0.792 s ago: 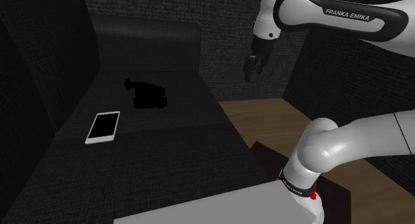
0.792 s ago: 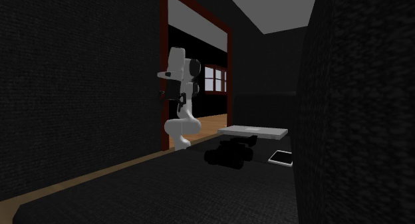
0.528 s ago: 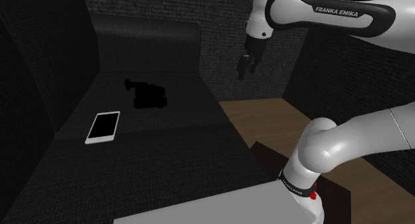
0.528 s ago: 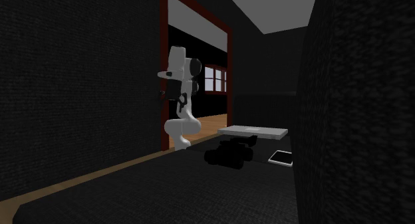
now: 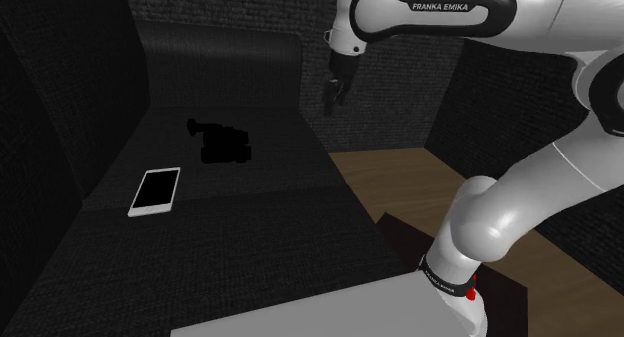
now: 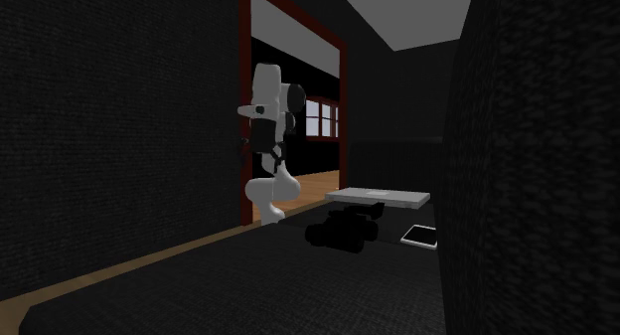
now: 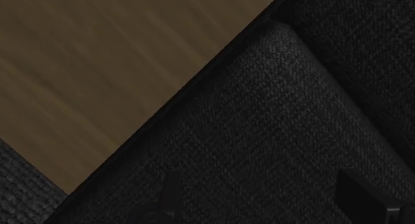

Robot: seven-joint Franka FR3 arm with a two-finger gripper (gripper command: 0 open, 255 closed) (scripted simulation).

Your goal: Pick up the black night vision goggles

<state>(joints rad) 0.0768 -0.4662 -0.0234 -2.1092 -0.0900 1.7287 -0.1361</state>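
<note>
The black night vision goggles (image 5: 222,142) lie on the dark fabric sofa seat (image 5: 250,220), near its backrest; in the second exterior view the goggles (image 6: 345,230) rest mid-seat. My gripper (image 5: 333,93) hangs high in the air, above the sofa's edge and to the shoulder view's right of the goggles, well apart from them. In the wrist view my gripper (image 7: 266,204) is open: its fingertips (image 7: 169,199) stand wide apart with nothing between them, over the sofa's dark woven armrest (image 7: 279,123).
A white-framed phone (image 5: 156,190) lies on the seat in front of the goggles, nearer the shoulder view's left. Wooden floor (image 5: 420,175) runs beside the sofa. The grey stand top (image 5: 350,310) is at the bottom middle. A dark-red door frame (image 6: 343,104) stands behind the arm.
My arm has swung toward the shoulder view's left, carrying the gripper from over the floor to above the sofa's edge. Goggles and phone have not moved.
</note>
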